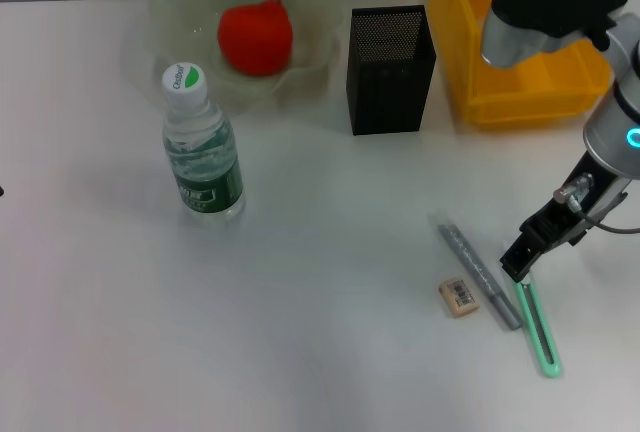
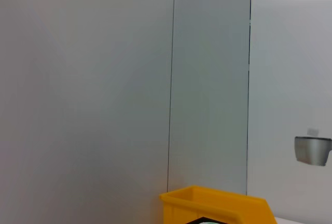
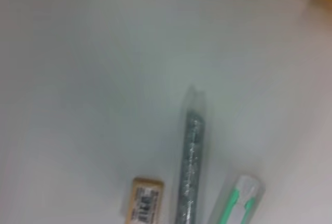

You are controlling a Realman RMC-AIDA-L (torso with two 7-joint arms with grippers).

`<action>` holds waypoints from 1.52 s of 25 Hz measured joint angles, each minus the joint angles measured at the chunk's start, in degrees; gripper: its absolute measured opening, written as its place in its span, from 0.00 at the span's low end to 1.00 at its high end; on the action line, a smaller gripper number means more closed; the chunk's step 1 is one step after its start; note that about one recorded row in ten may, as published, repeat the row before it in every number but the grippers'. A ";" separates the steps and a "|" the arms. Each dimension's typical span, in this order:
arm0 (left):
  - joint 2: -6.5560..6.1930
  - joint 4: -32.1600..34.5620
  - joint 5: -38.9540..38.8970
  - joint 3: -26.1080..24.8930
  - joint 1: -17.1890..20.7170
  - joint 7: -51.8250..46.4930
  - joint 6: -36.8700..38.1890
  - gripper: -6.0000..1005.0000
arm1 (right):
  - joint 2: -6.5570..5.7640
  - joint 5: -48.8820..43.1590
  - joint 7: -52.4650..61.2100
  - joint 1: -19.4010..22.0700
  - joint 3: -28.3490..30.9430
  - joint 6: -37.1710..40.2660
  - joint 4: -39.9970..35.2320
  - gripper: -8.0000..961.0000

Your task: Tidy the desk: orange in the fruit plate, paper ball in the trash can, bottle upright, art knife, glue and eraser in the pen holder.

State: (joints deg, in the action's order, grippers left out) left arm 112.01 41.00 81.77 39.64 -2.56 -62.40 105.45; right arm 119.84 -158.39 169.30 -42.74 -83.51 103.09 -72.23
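Note:
The orange (image 1: 255,37), reddish, lies in the translucent fruit plate (image 1: 170,12) at the back left. The water bottle (image 1: 203,147) stands upright in front of the plate. The black mesh pen holder (image 1: 390,70) stands at the back centre. A grey glue stick (image 1: 478,274), a tan eraser (image 1: 459,296) and a green art knife (image 1: 538,327) lie close together at the front right. My right gripper (image 1: 518,264) hangs just above the knife's far end. The right wrist view shows the glue (image 3: 192,167), the eraser (image 3: 145,203) and the knife (image 3: 238,203). No paper ball shows. My left gripper is out of view.
A yellow bin (image 1: 520,52) stands at the back right behind my right arm; it also shows in the left wrist view (image 2: 218,206) against a grey wall. The white table (image 1: 320,252) runs across the whole head view.

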 joint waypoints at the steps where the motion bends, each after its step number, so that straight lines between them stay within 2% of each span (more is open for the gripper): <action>1: 0.00 -0.01 0.01 0.00 -0.02 0.00 -0.03 0.81 | 0.00 0.00 0.00 0.00 0.00 0.00 0.00 0.87; 5: 0.29 -0.04 0.04 0.00 -0.16 0.01 -0.25 0.81 | -0.35 -0.84 -0.01 1.50 -0.24 -3.51 1.34 0.87; 15: 0.82 -0.14 0.04 0.00 -0.25 0.00 -0.70 0.81 | -0.30 -0.34 -0.94 2.05 -1.18 -9.55 4.39 0.86; 33: 0.74 -1.39 -0.03 0.00 -1.10 0.00 -1.23 0.81 | -0.22 0.54 -0.98 0.94 -3.64 -13.01 7.77 0.83; 38: 0.51 -1.45 -0.02 0.00 -1.38 0.00 -1.39 0.81 | -0.19 0.55 -0.57 0.22 -7.04 -13.02 8.85 0.83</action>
State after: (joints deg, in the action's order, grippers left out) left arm 112.53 39.55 81.75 39.64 -3.94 -62.40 104.06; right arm 119.65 -157.84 168.73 -42.52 -90.55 90.07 -63.39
